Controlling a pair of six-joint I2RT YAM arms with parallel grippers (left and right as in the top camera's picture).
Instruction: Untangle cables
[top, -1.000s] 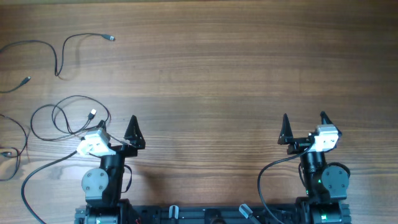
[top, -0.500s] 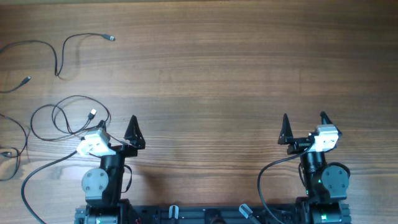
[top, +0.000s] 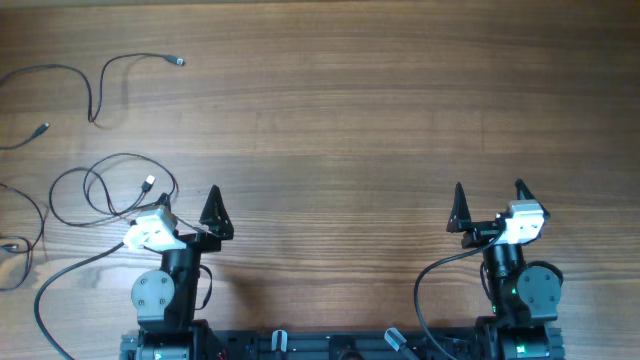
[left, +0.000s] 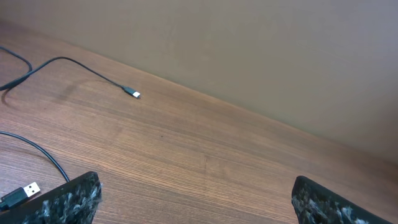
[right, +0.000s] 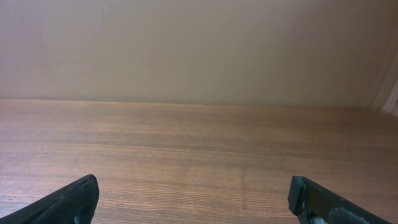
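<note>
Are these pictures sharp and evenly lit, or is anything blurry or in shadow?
Overhead view: soft, even light, no glare; table grain and thin cables sharp. Left wrist view: the plug crisp, its cable casting a faint shadow; left fingers dark at the bottom edge. Right wrist view: flat light; right fingers dark and slightly soft.

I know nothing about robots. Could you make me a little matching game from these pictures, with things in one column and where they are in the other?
Things:
1. left claw
2. right claw
3. looped cable
4. long wavy cable

Places or states:
a. far side of the table, on the left
b. open over bare wood, no thin cable nearby
c. open, next to the loops
d. curled beside the left arm

Pairs: 1-c, 2-b, 3-d, 4-a
</note>
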